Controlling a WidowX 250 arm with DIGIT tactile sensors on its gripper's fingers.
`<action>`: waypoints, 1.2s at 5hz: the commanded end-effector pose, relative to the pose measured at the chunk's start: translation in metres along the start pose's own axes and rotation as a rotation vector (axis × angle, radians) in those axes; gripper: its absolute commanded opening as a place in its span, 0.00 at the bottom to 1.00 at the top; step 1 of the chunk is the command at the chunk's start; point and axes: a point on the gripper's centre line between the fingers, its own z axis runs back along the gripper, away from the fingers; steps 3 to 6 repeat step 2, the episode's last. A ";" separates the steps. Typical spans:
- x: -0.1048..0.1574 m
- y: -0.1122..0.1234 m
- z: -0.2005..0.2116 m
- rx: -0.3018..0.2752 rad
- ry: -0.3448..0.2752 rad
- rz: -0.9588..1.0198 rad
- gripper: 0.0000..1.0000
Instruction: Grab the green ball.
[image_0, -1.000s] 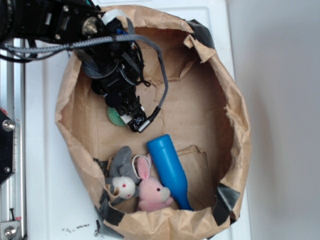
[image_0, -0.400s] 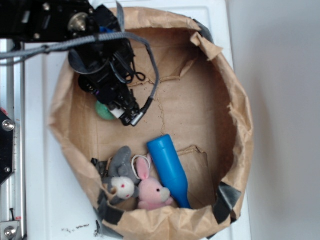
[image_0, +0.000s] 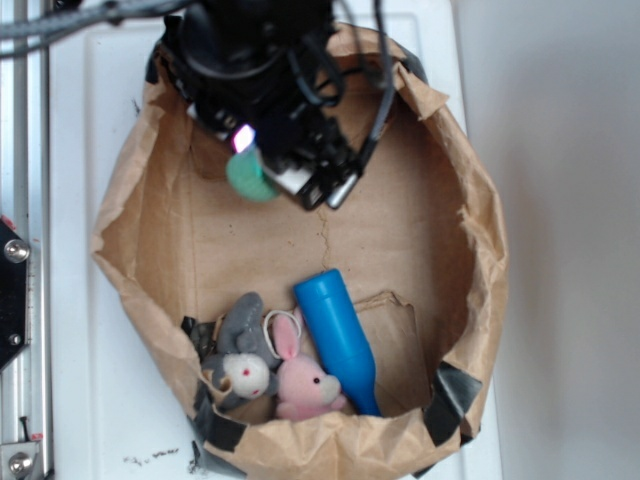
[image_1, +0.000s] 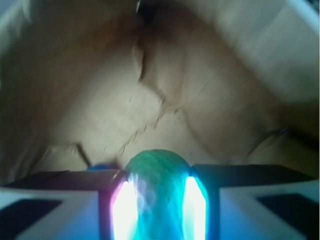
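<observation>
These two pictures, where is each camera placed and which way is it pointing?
Exterior: sits above, looking straight down into the brown paper bag with the blue bottle and two plush toys; the black arm and gripper show at the top.
Wrist: rides on the gripper, looking forward past the jaws at the bag's crumpled paper; the two glowing jaws and the green ball show.
Shared: both show the green ball clamped between the jaws, and the bag.

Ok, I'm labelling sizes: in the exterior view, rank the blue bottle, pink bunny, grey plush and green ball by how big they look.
1. Blue bottle.
2-3. Grey plush and pink bunny: alike.
4. Green ball, partly hidden by the tool.
</observation>
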 end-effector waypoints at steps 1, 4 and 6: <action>0.001 -0.024 0.031 -0.013 -0.099 -0.063 0.00; -0.012 -0.027 0.039 -0.070 -0.159 -0.088 0.00; -0.012 -0.027 0.039 -0.070 -0.159 -0.088 0.00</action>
